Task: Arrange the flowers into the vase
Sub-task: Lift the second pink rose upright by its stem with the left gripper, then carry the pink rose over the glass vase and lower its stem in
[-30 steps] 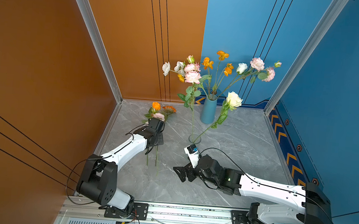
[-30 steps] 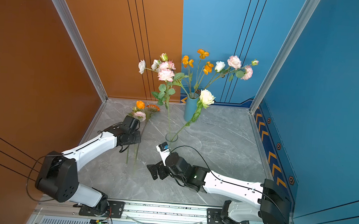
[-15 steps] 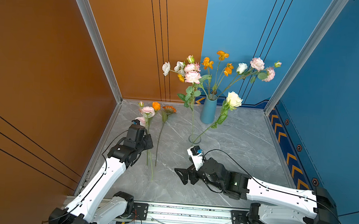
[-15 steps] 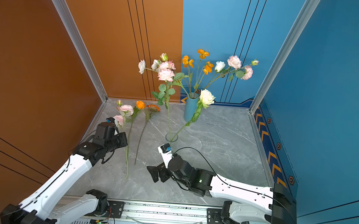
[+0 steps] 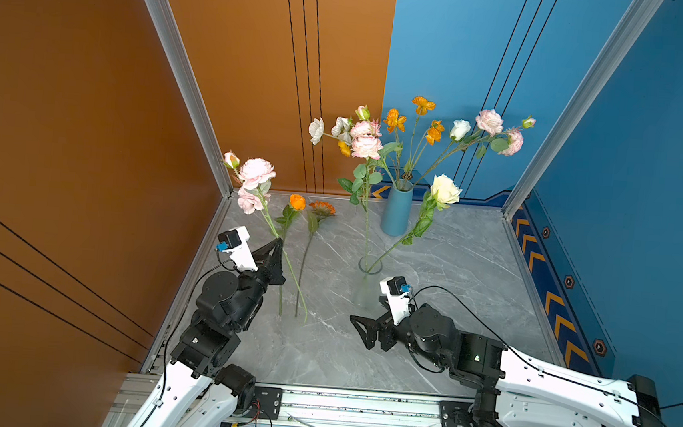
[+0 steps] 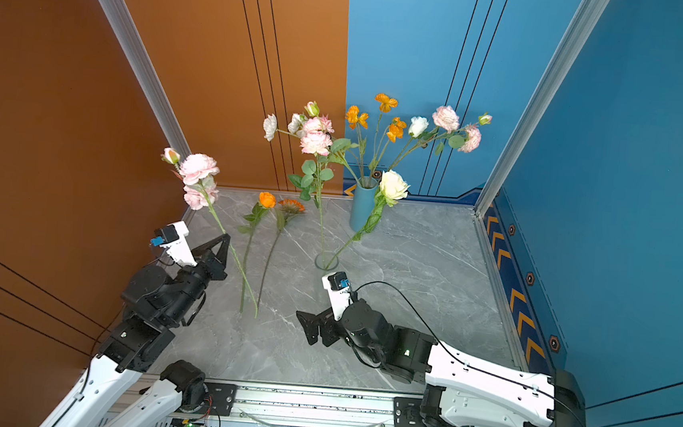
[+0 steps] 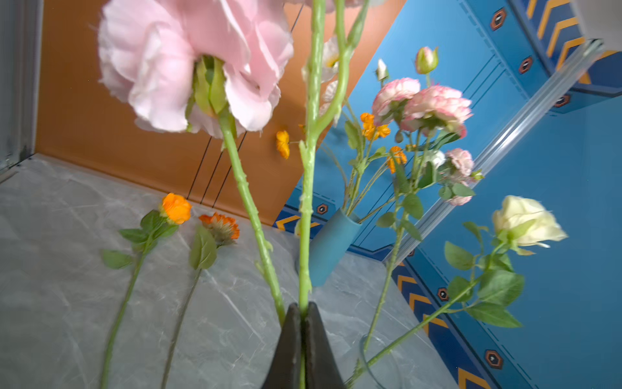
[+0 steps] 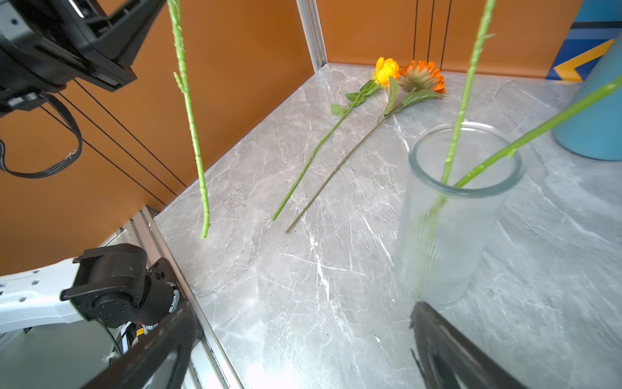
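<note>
My left gripper (image 5: 278, 241) (image 6: 226, 237) (image 7: 304, 308) is shut on the green stem of a pink flower (image 5: 256, 172) (image 6: 198, 167) (image 7: 195, 64), held off the table with its blooms up near the orange wall. Its stem end (image 8: 204, 232) hangs just above the marble. An orange flower (image 5: 297, 202) (image 8: 386, 70) and an orange daisy (image 5: 322, 208) (image 8: 422, 75) lie flat on the table. A clear glass vase (image 5: 367, 285) (image 8: 447, 215) holds two stems. A blue vase (image 5: 396, 212) (image 7: 331, 246) holds several flowers. My right gripper (image 5: 367, 334) (image 8: 303, 313) stands open and empty just in front of the glass vase.
The orange wall (image 5: 85, 161) stands close on the left and the blue wall (image 5: 644, 205) on the right. An aluminium rail (image 5: 358, 403) runs along the front edge. The right arm's cable (image 5: 469, 312) loops over the table.
My left arm has lifted the pink flower off the table and drawn back toward the front left, so the flower now stands nearly upright. The right gripper has stayed open near the glass vase.
</note>
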You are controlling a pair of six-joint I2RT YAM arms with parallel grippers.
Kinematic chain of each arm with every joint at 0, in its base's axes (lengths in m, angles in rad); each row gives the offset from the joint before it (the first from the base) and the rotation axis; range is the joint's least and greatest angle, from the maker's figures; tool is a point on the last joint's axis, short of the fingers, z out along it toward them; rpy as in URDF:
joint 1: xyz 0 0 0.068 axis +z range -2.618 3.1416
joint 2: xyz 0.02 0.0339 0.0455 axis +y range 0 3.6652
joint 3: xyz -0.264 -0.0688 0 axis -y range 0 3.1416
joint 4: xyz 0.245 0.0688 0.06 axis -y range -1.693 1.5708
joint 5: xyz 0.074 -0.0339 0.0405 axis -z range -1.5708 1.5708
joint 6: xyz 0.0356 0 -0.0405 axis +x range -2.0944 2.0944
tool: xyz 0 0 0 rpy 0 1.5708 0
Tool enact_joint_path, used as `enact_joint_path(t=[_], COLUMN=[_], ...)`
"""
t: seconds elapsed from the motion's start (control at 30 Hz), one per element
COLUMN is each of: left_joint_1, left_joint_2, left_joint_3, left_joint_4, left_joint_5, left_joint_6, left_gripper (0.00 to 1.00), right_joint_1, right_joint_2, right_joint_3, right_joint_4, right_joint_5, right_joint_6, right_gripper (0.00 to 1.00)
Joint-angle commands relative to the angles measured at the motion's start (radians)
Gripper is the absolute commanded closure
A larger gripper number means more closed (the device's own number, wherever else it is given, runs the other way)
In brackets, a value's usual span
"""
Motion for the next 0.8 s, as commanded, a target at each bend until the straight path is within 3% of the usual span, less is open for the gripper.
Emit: enact_joint_path(t=[0.0,0.33,0.57,0.77], left_joint_1=[-0.064,-0.301,-0.357,-0.372], left_joint_2=[0.038,0.300,0.554,0.700], left_joint_3=[0.044,0.106,0.132,0.160], left_joint_4=[0.243,0.759,1.103,1.225], left_joint_5=[-0.043,-0.023,0.010,-0.005], left_joint_6=[0.086,0.379,0.473,0.499], left_gripper=[1.00,1.00,1.00,1.00], right_joint_1=[-0.021,-0.083,-0.090,-0.119], right_joint_2=[-0.067,-0.224,-0.206,-0.218], right_joint_3=[-0.029,-0.064,-0.031,-0.031], right_joint_4=[-0.090,-0.186,-0.225,-0.239], right_joint_5=[0.062,0.088,0.070,0.038], right_joint_6=[0.007,0.031,0.019,0.012], right_gripper=[0.00,0.00,0.00,0.00])
